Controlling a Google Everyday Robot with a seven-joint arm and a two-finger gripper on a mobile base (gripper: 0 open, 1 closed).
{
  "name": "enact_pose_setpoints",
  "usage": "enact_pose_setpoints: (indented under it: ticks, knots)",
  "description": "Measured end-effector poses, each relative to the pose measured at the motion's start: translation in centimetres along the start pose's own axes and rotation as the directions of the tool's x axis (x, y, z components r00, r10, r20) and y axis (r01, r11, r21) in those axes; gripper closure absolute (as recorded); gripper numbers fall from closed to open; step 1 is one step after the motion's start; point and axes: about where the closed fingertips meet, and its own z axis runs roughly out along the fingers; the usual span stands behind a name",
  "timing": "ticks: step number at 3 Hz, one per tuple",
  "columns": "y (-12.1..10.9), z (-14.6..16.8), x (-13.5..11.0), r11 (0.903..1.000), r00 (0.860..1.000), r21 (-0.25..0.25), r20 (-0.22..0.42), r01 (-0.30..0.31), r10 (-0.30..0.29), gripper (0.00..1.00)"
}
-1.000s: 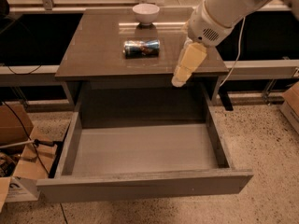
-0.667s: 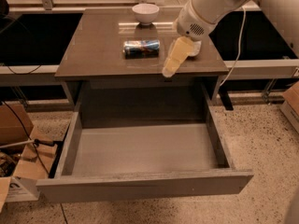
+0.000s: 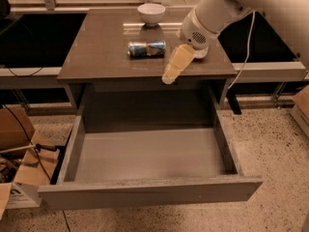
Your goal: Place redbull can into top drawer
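Observation:
The redbull can (image 3: 147, 49) lies on its side on the grey-brown table top (image 3: 91, 57), near the middle. The top drawer (image 3: 149, 190) is pulled wide open below the table, and its pale grey bottom (image 3: 149, 156) holds nothing. My gripper (image 3: 170, 75), with pale yellowish fingers, hangs from the white arm (image 3: 217, 11) over the table's front right part. It sits just right of and nearer than the can, apart from it, and holds nothing.
A white bowl (image 3: 151, 12) stands at the back of the table behind the can. Cardboard boxes (image 3: 19, 149) and cables lie on the floor at the left. Another box edge (image 3: 301, 108) is at the right. A white cable (image 3: 244, 57) hangs beside the arm.
My gripper has moved left along the table's front edge, closer to the can. The can, bowl and drawer have not moved.

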Motion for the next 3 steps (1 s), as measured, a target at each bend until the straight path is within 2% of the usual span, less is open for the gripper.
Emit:
enact_pose_setpoints:
  ticks: [1, 2, 3]
  knots:
    - [-1.5, 2.4, -0.3, 0.9977, 0.996, 0.012, 0.051, -0.067, 0.067, 0.00]
    - [-4.9, 4.8, -0.3, 0.9940, 0.990, 0.026, 0.098, -0.106, 0.103, 0.00]
    - [-8.7, 6.7, -0.6, 0.9931, 0.986, 0.029, 0.124, -0.114, 0.110, 0.00]
